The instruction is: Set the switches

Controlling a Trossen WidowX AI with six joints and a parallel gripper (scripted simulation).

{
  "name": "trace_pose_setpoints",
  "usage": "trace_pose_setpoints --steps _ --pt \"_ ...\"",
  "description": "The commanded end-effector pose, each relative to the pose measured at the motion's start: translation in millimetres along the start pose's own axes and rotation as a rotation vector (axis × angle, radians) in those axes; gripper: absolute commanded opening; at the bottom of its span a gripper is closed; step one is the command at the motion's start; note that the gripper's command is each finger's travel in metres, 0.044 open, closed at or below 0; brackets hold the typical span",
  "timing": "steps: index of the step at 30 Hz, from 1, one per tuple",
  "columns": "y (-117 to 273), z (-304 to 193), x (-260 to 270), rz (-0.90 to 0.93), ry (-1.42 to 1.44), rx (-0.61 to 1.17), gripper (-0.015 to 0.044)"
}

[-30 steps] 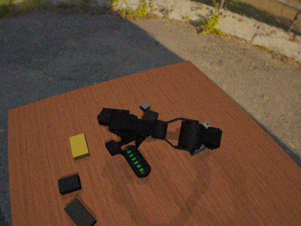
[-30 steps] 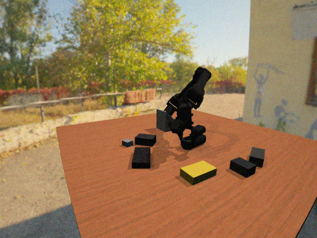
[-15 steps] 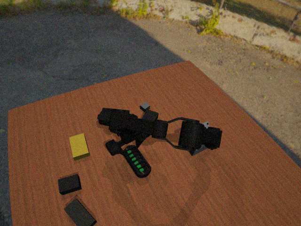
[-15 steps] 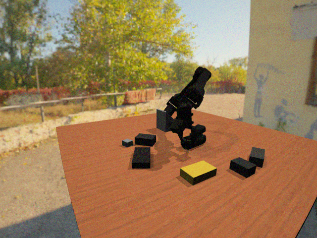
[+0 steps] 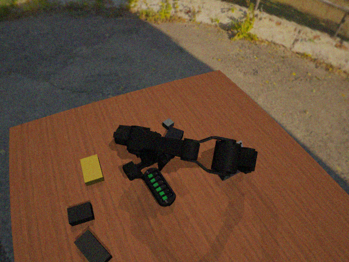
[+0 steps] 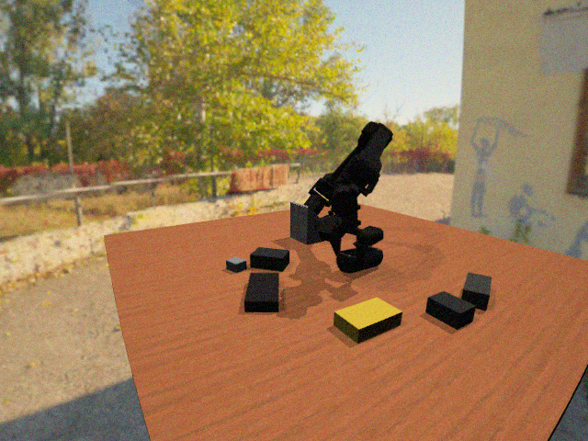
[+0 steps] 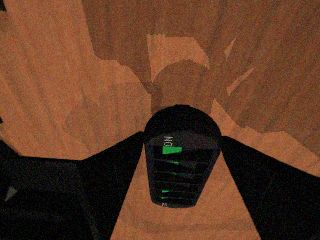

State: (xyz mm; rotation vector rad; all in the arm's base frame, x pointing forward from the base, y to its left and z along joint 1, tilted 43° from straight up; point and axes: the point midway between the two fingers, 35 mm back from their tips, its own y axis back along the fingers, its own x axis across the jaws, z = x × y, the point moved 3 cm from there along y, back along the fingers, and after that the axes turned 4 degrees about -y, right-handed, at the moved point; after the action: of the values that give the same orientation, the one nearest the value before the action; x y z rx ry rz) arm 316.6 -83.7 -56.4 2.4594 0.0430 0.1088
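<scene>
Straddling one end of the controller unit [image 5: 159, 185] [image 6: 362, 262] [image 7: 185, 172], long axis running between its fingers, the hand [image 5: 151, 172] [image 6: 352, 251] [image 7: 181, 138] looks snug; can't tell if it's gripping tbh.

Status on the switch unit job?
Done: nothing I can confirm. The controller unit sits switches-up, label hidden.
In hand: the gripper straddles one end, fingers partly closed; firm grip can't be told.
Left: probably lift and tip it to read the label, set six switches, put it back on its base, move away.
</scene>
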Motion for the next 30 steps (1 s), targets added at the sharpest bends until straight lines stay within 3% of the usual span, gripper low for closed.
trace_pose_setpoints --steps 1,30 --pt "3.9 -3.8 -0.6 0.001 -0.008 -0.007 0.0336" --pt "21.4 -21.7 -1.7 0.005 -0.009 -0.069 0.0336"
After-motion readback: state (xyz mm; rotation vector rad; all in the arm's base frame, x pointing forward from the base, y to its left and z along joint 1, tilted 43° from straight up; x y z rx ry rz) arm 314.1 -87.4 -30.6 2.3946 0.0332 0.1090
